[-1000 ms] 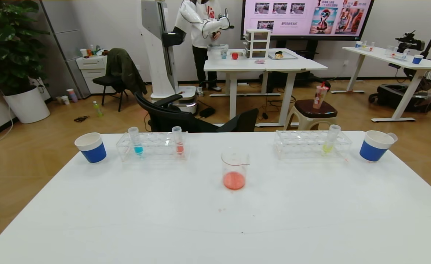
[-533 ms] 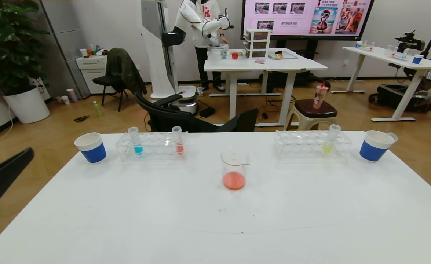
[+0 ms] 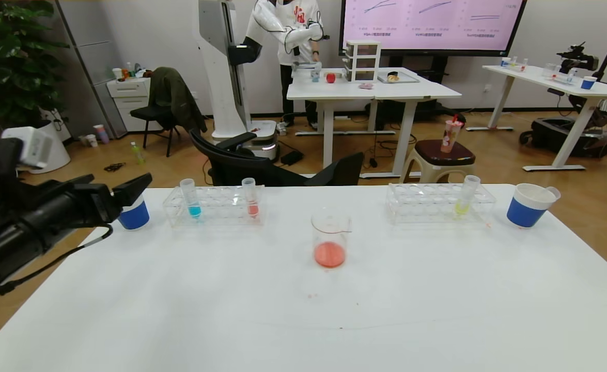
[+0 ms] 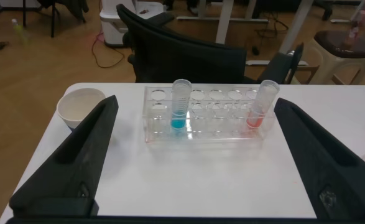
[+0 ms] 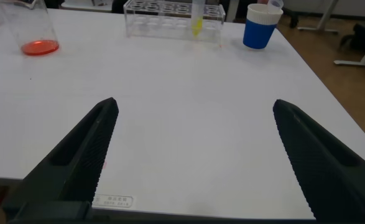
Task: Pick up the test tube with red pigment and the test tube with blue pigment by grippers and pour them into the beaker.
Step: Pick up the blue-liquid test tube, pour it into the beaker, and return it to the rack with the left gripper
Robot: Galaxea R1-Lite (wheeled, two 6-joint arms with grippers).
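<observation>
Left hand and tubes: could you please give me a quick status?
Left hand open, in front of left cup. Blue tube and red tube upright in rack. Beaker holds red liquid. Right hand open, low over table.

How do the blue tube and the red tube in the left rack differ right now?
The blue tube holds cyan liquid; the red tube holds salmon-red. In the rack, the blue tube stands upright nearer the paper cup; the red tube leans slightly at the opposite end. Both are slim, clear and ungripped.
</observation>
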